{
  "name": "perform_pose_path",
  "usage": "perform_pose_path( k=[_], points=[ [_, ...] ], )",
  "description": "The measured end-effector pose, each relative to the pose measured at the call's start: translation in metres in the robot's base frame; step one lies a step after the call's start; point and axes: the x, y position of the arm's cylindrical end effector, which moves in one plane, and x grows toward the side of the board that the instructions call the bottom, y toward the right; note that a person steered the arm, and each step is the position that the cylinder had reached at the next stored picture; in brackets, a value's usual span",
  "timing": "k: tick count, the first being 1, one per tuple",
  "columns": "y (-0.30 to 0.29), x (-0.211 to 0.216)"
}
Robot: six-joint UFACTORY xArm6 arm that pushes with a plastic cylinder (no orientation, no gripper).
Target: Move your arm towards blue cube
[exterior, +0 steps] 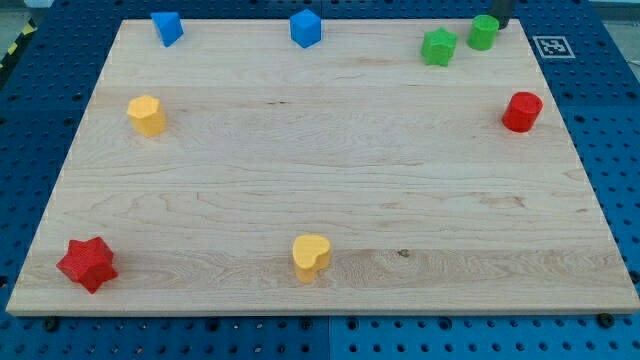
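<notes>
Wooden board (320, 180) on blue pegboard, blue cube (306, 28) up top, well left of my tip (497, 27), tip just beside green cylinder (483, 32), bare rod, no claw to open or close.

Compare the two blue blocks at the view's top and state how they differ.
The blue cube sits near the middle of the top edge; the blue block at the top left sits nearer the left corner. The cube shows squarish faces; the left block looks more wedge-like and tilted. My tip is closer to the cube, though touching neither. Both share the same blue and similar size.
</notes>
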Motion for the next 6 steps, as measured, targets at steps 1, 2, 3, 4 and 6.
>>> perform_pose_path(
  k=[1,2,3,4,6],
  points=[
    [-0.007,0.007],
    [-0.026,0.012],
    [-0.045,0.012],
    [-0.046,-0.014],
    [-0.109,-0.014]
  ],
)
